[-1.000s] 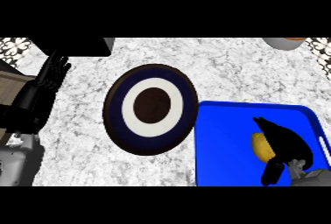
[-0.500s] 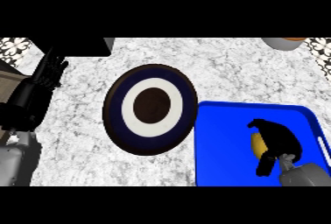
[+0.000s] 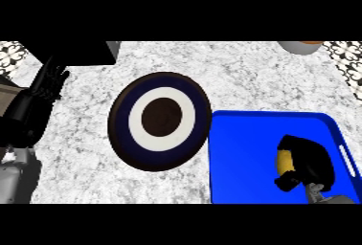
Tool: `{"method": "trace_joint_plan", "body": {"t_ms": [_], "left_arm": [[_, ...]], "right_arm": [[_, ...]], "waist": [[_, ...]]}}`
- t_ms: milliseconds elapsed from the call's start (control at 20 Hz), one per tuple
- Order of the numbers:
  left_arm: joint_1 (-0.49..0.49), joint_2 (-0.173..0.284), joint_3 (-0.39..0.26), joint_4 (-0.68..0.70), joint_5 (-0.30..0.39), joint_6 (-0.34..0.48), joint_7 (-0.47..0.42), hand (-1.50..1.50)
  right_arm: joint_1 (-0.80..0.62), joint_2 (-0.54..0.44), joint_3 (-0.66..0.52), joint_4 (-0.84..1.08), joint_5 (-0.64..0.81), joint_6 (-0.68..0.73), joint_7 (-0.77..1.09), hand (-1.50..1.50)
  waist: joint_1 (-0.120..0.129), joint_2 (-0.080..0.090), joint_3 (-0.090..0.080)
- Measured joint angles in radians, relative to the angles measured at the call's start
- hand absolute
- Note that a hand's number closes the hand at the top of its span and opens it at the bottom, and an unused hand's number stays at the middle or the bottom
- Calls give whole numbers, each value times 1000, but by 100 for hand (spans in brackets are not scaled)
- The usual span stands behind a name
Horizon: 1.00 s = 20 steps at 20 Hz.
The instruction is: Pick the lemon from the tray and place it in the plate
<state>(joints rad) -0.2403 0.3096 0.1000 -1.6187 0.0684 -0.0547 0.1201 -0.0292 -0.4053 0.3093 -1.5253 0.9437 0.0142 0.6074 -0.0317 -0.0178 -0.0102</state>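
Head view, looking steeply down on a white-and-grey marbled tabletop point(image 3: 240, 76). A blue tray point(image 3: 240, 158) with a raised rim occupies the lower right of the view; its left edge lies just beside, and appears to meet, the right rim of the plate point(image 3: 160, 120). The plate is round, with a dark outer rim, a navy band, a white ring and a dark brown centre, and it carries nothing. The right hand point(image 3: 311, 161), black, enters from the lower right edge on a grey forearm and sits over the right half of the tray, its fingers curled round the lemon point(image 3: 285, 161). Only a yellow sliver of the lemon shows at the left side of the hand; the rest is hidden by the fingers, and whether the fruit touches the tray floor cannot be told. The left hand point(image 3: 44, 86), also black, shows at the left edge of the view with its fingers straight and pointing up, holding nothing, well apart from the plate. A dark rectangular object point(image 3: 78, 52) stands at the upper left of the tabletop, and part of a grey round vessel point(image 3: 300, 47) with an orange interior shows at the upper right edge.
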Motion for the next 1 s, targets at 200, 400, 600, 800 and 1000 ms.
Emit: {"method": "trace_joint_plan", "body": {"t_ms": [200, 400, 600, 800, 1000], "left_arm": [[27, 17, 31, -2, 0, 11, 10, 0], [38, 15, 36, -9, 4, 13, 15, 0], [33, 10, 29, -15, 2, 11, 10, 0], [34, 6, 24, -17, 2, 5, -2, 0], [26, 0, 12, -14, 1, -5, -6, 0]], "right_arm": [[177, 61, -31, -103, 88, -166, 165, 150], [367, 126, 34, -248, 254, -319, 278, 150], [521, 197, 169, -416, 445, -408, 323, 150], [603, 252, 328, -565, 639, -458, 324, 150], [626, 326, 511, -646, 815, -488, 317, 150]], "waist": [[-60, -19, -5], [-70, -15, -1], [-55, -7, 4], [-35, -3, 5], [-14, 2, 6]]}}
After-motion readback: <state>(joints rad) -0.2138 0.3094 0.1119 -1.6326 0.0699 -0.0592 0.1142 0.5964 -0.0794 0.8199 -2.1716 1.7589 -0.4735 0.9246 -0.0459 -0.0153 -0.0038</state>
